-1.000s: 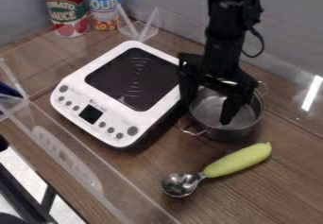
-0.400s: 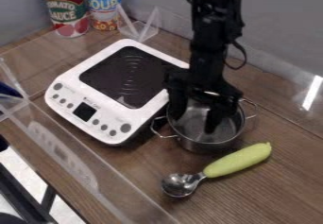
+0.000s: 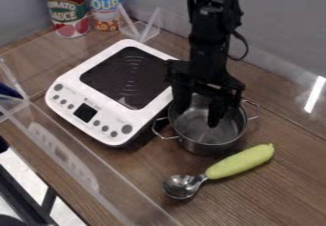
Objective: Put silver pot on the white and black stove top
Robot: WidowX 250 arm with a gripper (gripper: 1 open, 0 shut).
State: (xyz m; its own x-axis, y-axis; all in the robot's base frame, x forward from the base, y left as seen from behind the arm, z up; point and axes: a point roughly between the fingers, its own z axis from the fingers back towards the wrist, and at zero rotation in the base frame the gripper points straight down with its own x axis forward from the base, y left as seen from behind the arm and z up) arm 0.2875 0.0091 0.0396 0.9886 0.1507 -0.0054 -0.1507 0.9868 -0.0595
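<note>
The silver pot [image 3: 208, 130] stands on the wooden table, right against the right side of the stove top [image 3: 112, 90], a white cooker with a black glass top. My gripper [image 3: 207, 111] hangs straight down over the pot. Its dark fingers [image 3: 180, 98] reach down to the rim, one at the pot's left side and one toward its right. The jaws stand partly apart. Whether they press on the pot does not show. The stove's black glass is bare.
A metal scoop with a green handle [image 3: 223, 170] lies in front of the pot. Two cans [image 3: 83, 10] stand at the back left. A clear plastic wall [image 3: 26, 125] runs along the table's left and front edges.
The gripper moved left with the pot, then rose a little, and its jaws narrowed. The pot shifted left toward the stove, and the stove slid slightly left.
</note>
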